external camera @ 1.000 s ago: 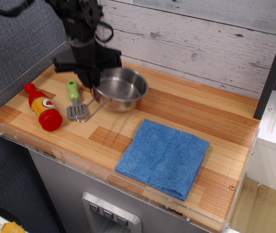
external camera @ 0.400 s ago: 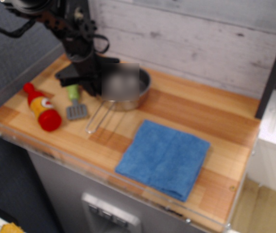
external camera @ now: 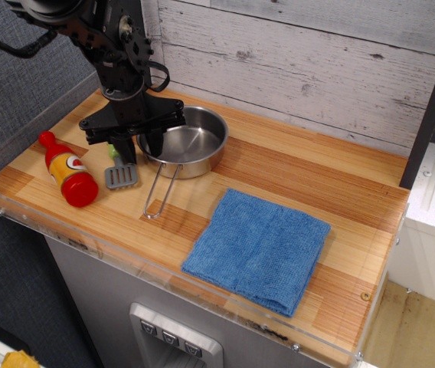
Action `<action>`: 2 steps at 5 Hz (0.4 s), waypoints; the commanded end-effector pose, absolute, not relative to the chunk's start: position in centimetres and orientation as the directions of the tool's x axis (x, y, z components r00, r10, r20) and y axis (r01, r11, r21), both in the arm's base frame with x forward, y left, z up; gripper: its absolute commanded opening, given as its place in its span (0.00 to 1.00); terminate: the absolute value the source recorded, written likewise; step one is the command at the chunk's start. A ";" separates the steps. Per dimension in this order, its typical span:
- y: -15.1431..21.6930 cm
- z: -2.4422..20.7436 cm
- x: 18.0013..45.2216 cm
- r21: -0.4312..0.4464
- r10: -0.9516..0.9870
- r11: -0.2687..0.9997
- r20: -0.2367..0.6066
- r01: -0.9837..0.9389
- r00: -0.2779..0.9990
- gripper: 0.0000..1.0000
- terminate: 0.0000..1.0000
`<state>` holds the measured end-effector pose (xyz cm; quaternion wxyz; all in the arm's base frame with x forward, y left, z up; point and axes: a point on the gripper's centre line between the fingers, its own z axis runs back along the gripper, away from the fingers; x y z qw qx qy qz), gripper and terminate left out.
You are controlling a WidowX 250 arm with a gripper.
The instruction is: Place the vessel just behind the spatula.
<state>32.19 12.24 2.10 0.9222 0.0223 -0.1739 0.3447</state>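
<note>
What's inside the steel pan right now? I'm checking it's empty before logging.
The pan looks empty: only bare shiny metal shows on its floor. The hand and its black crossbar hide the left rim and a strip of the interior, so that part cannot be checked.

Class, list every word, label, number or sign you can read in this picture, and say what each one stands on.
No readable text anywhere.
Toy bottle: a yellow label with a red and white mark, no letters legible.
Buttons on the grey panel below the counter: any markings are too small to read.
Pan, spatula, blue cloth: no print visible.
</note>
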 end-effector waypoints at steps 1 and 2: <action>12.5 3.8 32.2 -0.084 0.618 0.764 0.382 -0.640 0.687 1.00 0.00; 12.6 4.6 32.0 -0.103 0.611 0.770 0.406 -0.630 0.680 1.00 0.00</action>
